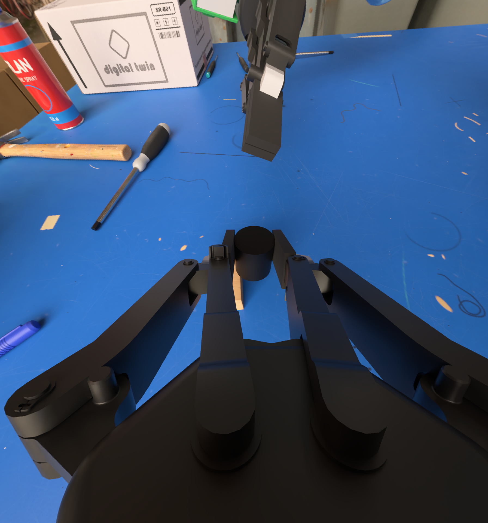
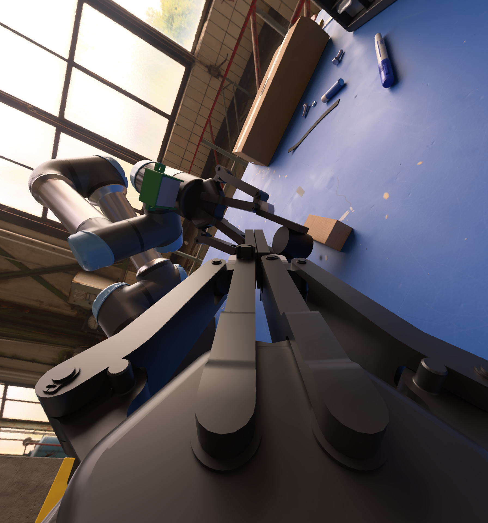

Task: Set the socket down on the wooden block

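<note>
My left gripper (image 1: 253,240) is shut on the black cylindrical socket (image 1: 253,254) and holds it upright. Beside the socket a strip of the wooden block (image 1: 238,291) shows between the fingers; most of it is hidden. In the right wrist view the socket (image 2: 282,240) is beside the block (image 2: 329,232), not yet over it; I cannot tell if they touch. The block rests on the blue table (image 1: 378,184). My right gripper (image 2: 254,240) is shut and empty; it hangs over the table beyond the socket (image 1: 261,141).
A white cardboard box (image 1: 124,48), a red spray can (image 1: 30,70), a hammer (image 1: 64,151) and a screwdriver (image 1: 141,164) lie at the far left. A blue marker (image 1: 11,339) lies near left. A long brown box (image 2: 279,93) lies farther off.
</note>
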Controlling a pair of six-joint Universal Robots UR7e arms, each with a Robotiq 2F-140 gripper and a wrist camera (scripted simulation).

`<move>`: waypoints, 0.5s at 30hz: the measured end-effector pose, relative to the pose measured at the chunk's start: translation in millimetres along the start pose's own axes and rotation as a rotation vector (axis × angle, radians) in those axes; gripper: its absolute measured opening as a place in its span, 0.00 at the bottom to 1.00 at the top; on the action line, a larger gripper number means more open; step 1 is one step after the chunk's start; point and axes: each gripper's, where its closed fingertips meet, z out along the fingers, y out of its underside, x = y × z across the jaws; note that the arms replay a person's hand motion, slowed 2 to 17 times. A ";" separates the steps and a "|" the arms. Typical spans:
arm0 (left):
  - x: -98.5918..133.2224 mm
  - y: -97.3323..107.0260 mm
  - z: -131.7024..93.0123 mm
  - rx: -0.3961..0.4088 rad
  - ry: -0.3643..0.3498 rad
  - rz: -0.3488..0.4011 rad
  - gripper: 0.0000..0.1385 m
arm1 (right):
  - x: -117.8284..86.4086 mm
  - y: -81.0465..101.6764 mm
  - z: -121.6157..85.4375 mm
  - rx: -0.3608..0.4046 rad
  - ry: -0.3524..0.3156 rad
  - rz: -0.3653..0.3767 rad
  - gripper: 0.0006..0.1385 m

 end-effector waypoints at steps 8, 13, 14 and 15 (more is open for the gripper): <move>-6.2 -4.9 -1.7 -0.003 -0.104 0.037 0.25 | 2.5 4.3 -1.4 0.000 0.020 0.018 0.00; -6.6 -8.6 -2.3 -0.001 -0.136 0.037 0.25 | 3.4 5.5 -1.3 0.004 0.031 0.022 0.00; -6.7 -9.2 -2.4 0.000 -0.140 0.035 0.25 | 3.4 5.4 -1.3 0.006 0.032 0.022 0.00; -6.8 -9.9 -2.6 0.000 -0.145 0.034 0.25 | 3.4 5.4 -1.2 0.007 0.033 0.023 0.00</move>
